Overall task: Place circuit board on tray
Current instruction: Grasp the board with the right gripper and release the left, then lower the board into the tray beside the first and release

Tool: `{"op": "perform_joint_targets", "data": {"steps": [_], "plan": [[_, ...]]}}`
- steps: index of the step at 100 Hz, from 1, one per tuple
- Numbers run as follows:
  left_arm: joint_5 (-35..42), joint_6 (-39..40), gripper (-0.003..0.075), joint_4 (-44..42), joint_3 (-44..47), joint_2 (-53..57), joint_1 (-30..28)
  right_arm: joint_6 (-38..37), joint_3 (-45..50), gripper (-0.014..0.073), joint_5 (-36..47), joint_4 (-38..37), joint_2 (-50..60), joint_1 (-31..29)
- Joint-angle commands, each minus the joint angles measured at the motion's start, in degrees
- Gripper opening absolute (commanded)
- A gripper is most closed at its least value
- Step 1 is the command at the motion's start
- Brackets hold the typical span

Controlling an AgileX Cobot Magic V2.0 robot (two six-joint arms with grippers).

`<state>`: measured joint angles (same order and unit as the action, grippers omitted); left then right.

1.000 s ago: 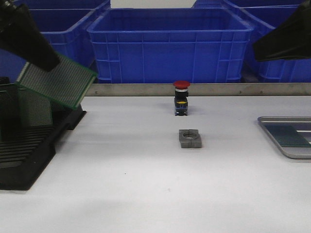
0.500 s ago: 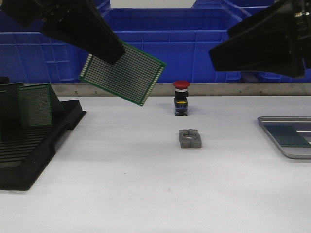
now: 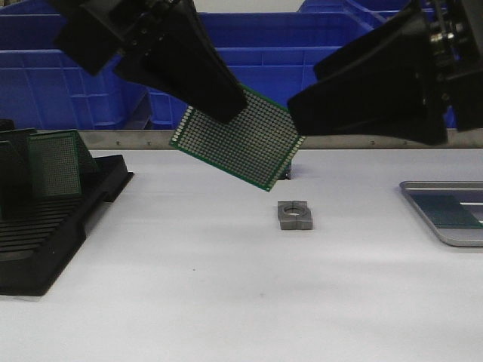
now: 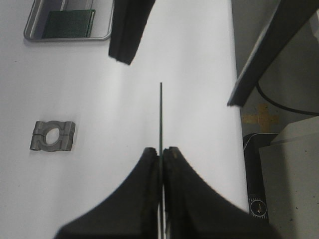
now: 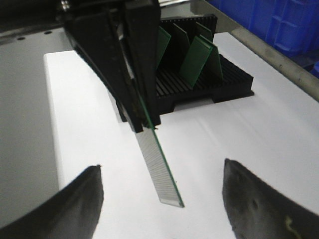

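Near the centre of the front view, the circuit board (image 3: 238, 141) hangs tilted above the desk (image 3: 226, 286), clamped in the left gripper's (image 4: 161, 151) jaws. At its right, the right gripper's (image 5: 162, 181) jaws gape wide. At the right edge lies the tray (image 3: 423, 207).

Grey metal block (image 3: 295, 215) mid-table, black rack (image 3: 53, 219) left, blue crates (image 3: 249, 45) behind.

Circuit board (image 3: 240, 140) looks like thin green laminate, matt, peppered with tiny holes. Tray (image 3: 447, 213) is dull brushed metal, the clamp block (image 3: 295, 215) rougher grey metal — table (image 3: 226, 286) smooth matt white, crates (image 3: 264, 72) glossy-ish blue plastic.
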<state>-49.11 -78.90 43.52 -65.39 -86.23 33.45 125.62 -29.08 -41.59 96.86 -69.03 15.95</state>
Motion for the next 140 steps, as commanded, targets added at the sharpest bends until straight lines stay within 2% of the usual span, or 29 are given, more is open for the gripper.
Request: {"op": "perform_joint_targets", "data": {"steps": [1,14,19,48,60,68,73,78,95,102,107,119,128,140], "plan": [[2.4,0.1,-0.0020,4.3,-1.8,1.7,1.1,-0.2,-1.7,0.0526,-3.6,2.5,-1.2,0.1],[3.5,0.1,-0.0020,5.3,-1.8,1.7,1.2,-0.2,-1.7,0.0521,-4.9,2.5,-3.8,0.1],[3.5,0.1,-0.0020,5.3,-1.8,1.7,1.2,-0.2,-1.7,0.0493,-5.3,2.5,-4.5,0.1],[3.2,0.1,-0.0020,5.4,-1.8,1.7,1.2,-0.1,-1.7,0.0129,-5.2,5.8,-4.9,0.1],[3.5,0.1,-0.0019,5.4,-1.8,1.7,1.2,-0.1,-1.7,0.0034,-5.2,6.0,-4.9,0.1],[3.6,0.1,-0.0008,5.4,-1.8,1.7,1.2,-0.1,-1.7,0.0021,-5.2,6.0,-4.9,0.1],[3.7,0.1,0.0030,5.4,-1.8,1.7,1.2,-0.1,-1.7,0.0022,-5.2,6.0,-4.9,0.1],[3.9,0.1,0.0096,5.4,-1.8,1.7,1.2,-0.1,-1.7,0.0022,-5.2,6.0,-4.9,0.1],[6.4,0.1,0.0400,5.4,-1.8,1.7,1.2,-0.1,-1.7,0.0022,-3.8,6.0,-4.9,0.0],[7.9,0.1,0.0477,4.9,-1.8,1.7,1.2,-0.2,-1.7,0.0022,-2.6,6.1,-4.9,0.0],[9.4,0.1,0.0498,3.5,-1.8,1.7,1.2,-0.3,-1.7,0.0022,-0.3,6.5,-4.9,0.0],[14.1,0.2,0.0496,0.7,-1.8,2.7,-0.2,-4.4,-1.7,0.0022,10.1,8.3,-4.8,0.0],[14.3,0.2,0.0495,0.7,-1.8,3.4,-2.0,-7.8,-1.7,0.0022,19.6,11.1,-4.8,0.0],[13.5,0.6,0.0494,1.7,-1.8,3.9,-3.5,-8.2,-1.7,0.0022,30.9,13.9,-4.8,0.0]]}}
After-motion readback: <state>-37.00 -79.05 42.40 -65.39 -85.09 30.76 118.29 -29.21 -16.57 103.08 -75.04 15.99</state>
